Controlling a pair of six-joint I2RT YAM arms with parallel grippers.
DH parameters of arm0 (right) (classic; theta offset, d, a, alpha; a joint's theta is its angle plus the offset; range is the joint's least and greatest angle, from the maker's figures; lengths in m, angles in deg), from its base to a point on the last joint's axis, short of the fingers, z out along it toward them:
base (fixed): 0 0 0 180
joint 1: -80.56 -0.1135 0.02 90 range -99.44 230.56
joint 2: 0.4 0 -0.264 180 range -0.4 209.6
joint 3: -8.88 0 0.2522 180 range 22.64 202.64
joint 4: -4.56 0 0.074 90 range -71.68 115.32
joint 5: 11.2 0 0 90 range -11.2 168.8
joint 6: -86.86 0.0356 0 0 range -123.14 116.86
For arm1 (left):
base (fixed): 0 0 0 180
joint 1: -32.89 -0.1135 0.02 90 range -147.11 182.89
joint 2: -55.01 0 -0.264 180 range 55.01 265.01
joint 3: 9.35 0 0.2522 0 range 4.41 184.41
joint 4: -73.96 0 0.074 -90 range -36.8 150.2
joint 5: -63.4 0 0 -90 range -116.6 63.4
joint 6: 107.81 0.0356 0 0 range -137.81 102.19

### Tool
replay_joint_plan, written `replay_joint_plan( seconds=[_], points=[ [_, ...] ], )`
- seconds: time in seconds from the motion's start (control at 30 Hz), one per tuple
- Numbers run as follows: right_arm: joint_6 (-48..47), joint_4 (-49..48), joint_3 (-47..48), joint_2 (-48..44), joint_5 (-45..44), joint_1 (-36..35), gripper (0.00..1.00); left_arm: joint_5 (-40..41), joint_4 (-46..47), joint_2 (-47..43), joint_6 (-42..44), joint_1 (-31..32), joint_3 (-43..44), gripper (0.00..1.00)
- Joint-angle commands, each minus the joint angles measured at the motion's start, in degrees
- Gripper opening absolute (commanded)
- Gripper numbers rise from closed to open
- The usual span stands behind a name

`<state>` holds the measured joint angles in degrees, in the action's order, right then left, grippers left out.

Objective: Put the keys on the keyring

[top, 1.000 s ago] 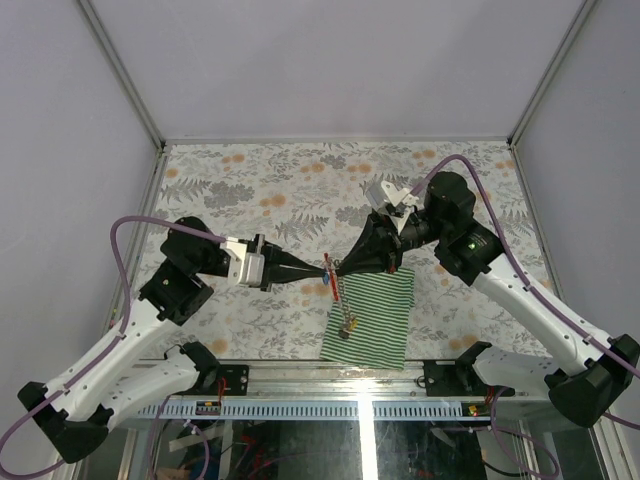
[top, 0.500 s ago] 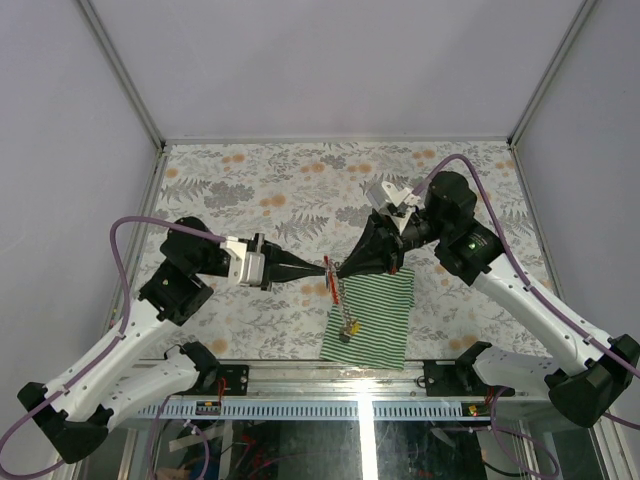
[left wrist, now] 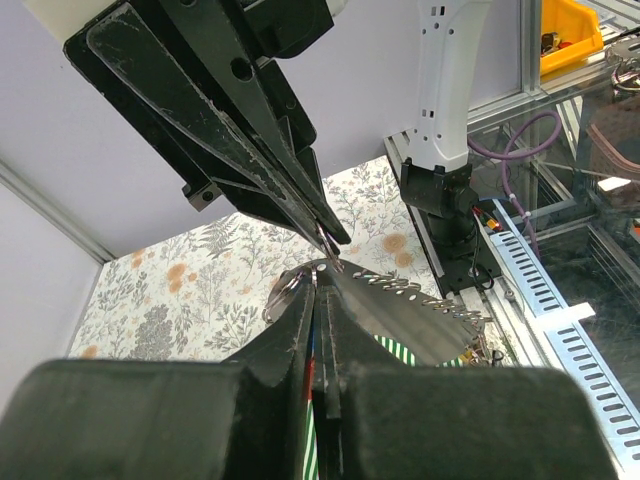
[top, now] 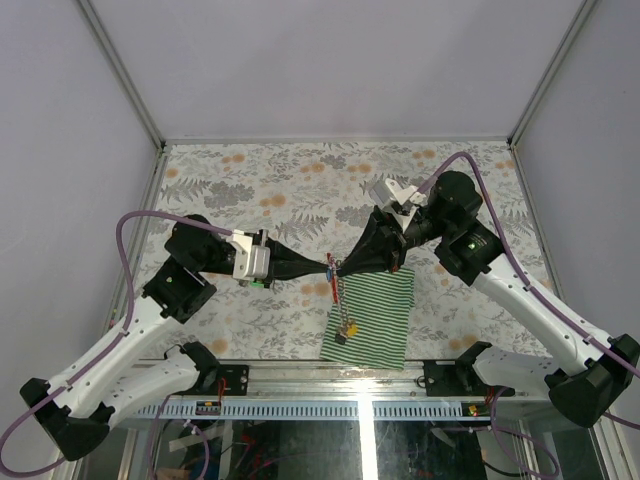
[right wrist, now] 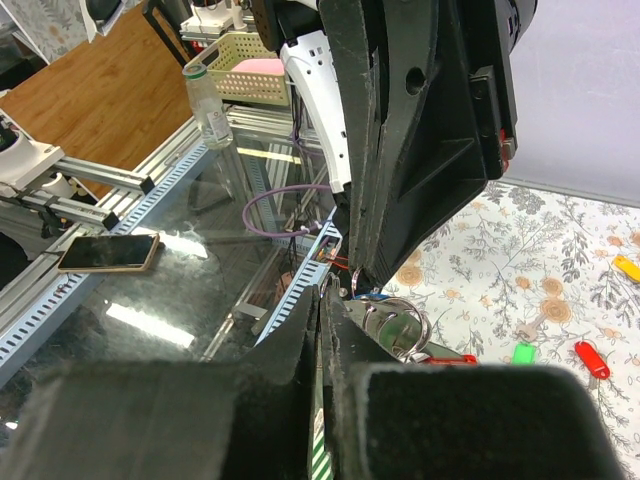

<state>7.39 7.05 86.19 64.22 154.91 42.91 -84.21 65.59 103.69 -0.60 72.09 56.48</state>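
The left gripper [top: 322, 265] is pinched fully shut, its tip on the top of the keyring [top: 333, 285], which hangs in the air above the table [top: 250, 190]. From there the chain drops down over the left edge of a striped cloth [top: 385, 310]. Touching it from the other side, the right gripper [top: 342, 268] is also squeezed closed on the ring end. Which part each tip nips is too small to tell.

The keyring looks light, thin and hard. The metal ring is stiff and probably slippery, while the chain is limp and will swing. The ring's rim seems the best place to grip, since holding it there on both sides stops it from turning.

The loose keys [right wrist: 522, 352] lie flat on the table, seen from the right wrist with yellow, green and red tags. They are small and light, and the plastic tag looks easier to pinch than the blade.

Off the table, a basket [right wrist: 222, 88] holds something pink. A yellow bin [left wrist: 572, 35] holds small dark parts.
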Motion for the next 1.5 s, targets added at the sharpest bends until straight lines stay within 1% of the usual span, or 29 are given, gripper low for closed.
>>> replay_joint_plan(
  seconds=[0.0, 0.4, 0.67, 1.47],
  points=[
    [0.9, -4.1, 0.5, -0.7, 0.5, -0.7, 0.0, 0.2, 2.8, -0.4, -0.8, -0.4, 1.7, 0.0],
    [0.0, -3.1, 0.4, -0.2, -0.7, -0.7, 0.0, -1.2, 2.8, -1.2, -0.4, -0.3, 1.6, 0.0],
    [-0.4, -2.6, 0.4, 0.1, -1.2, -0.7, 0.0, -2.9, 1.4, -0.5, -0.2, -0.4, 2.4, 0.0],
    [-1.2, -2.1, 0.5, 0.6, -2.4, -0.7, 0.0, -5.7, 1.4, 0.3, -0.7, -0.4, 3.4, 0.0]
  ],
)
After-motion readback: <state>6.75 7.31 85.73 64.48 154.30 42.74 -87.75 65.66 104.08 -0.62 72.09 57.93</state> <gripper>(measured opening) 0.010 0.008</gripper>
